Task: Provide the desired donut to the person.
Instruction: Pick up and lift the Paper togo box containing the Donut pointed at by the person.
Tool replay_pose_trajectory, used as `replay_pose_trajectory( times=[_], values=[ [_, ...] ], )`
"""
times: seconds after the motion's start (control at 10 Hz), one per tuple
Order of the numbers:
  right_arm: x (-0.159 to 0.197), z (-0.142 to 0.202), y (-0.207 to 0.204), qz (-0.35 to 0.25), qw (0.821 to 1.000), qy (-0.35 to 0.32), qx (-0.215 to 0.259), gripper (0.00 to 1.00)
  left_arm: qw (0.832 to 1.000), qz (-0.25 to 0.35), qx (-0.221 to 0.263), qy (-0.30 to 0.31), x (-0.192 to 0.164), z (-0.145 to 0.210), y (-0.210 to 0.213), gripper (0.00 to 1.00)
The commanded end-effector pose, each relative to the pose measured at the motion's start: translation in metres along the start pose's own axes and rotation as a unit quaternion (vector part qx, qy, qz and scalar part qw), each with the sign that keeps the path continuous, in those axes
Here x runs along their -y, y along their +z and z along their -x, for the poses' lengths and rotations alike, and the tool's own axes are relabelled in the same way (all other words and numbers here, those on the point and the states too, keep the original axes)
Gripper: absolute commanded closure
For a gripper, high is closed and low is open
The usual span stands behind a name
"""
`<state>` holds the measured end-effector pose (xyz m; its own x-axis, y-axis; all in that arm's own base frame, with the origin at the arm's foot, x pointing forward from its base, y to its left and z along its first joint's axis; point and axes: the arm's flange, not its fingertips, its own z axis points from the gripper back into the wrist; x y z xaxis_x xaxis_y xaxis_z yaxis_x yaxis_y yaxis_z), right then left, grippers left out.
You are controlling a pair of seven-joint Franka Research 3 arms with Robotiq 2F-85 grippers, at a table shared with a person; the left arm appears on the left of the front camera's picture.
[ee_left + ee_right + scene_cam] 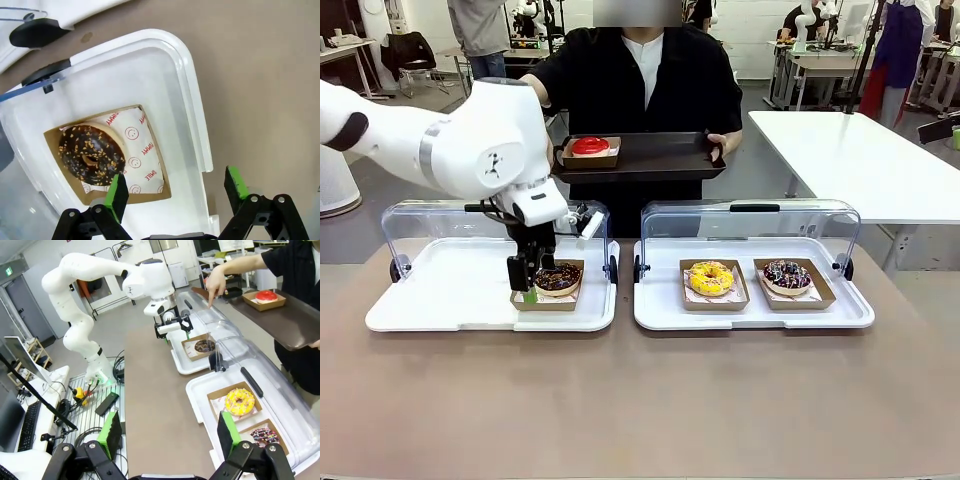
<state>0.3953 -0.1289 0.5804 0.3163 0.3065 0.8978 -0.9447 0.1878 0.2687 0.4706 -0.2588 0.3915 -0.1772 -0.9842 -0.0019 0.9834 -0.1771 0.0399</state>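
Left end effector (532,290) is still above the left white tray (450,290), lid up, right at the chocolate donut (558,277) with nut bits, which sits in its cardboard box (548,302) on the tray's near right part. In the left wrist view the end effector (176,189) is spread wide and holds nothing: one green pad (118,195) is over the box's (150,150) edge beside the donut (91,152), the other is out past the tray rim over the table (260,90). Right end effector (169,432) is wide too, empty, hanging back over the table edge. The person (640,80) holds a dark serving tray (650,155) with a red donut (590,146) already on it, and in the right wrist view the person's hand (215,285) points down toward the chocolate one (204,345), so that looks like the wanted pick. Yellow donut (710,277) and dark sprinkled donut (786,273) sit untouched in the right tray. Progress guess: reach still under way, grasp not made; left to do is close on the box, lift, carry across, set on the serving tray
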Motion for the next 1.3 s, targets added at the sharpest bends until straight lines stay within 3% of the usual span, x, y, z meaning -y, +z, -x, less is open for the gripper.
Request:
replay_pose_trajectory(
  times=[0.0,0.5,1.2],
  values=[
    [-0.001,-0.001,0.0,-0.002,1.0,0.004,0.007,0.0,0.999,-0.035,-0.032,0.026,0.015,0.006,-0.003,0.0],
    [-0.001,-0.001,0.0,-0.002,1.0,0.004,0.007,0.0,0.999,0.014,0.011,0.041,-0.001,0.039,-0.025,0.0],
    [-0.001,-0.001,0.0,-0.002,1.0,0.004,0.007,0.0,0.998,0.016,0.027,0.059,-0.012,0.055,-0.053,0.0]
  ],
)
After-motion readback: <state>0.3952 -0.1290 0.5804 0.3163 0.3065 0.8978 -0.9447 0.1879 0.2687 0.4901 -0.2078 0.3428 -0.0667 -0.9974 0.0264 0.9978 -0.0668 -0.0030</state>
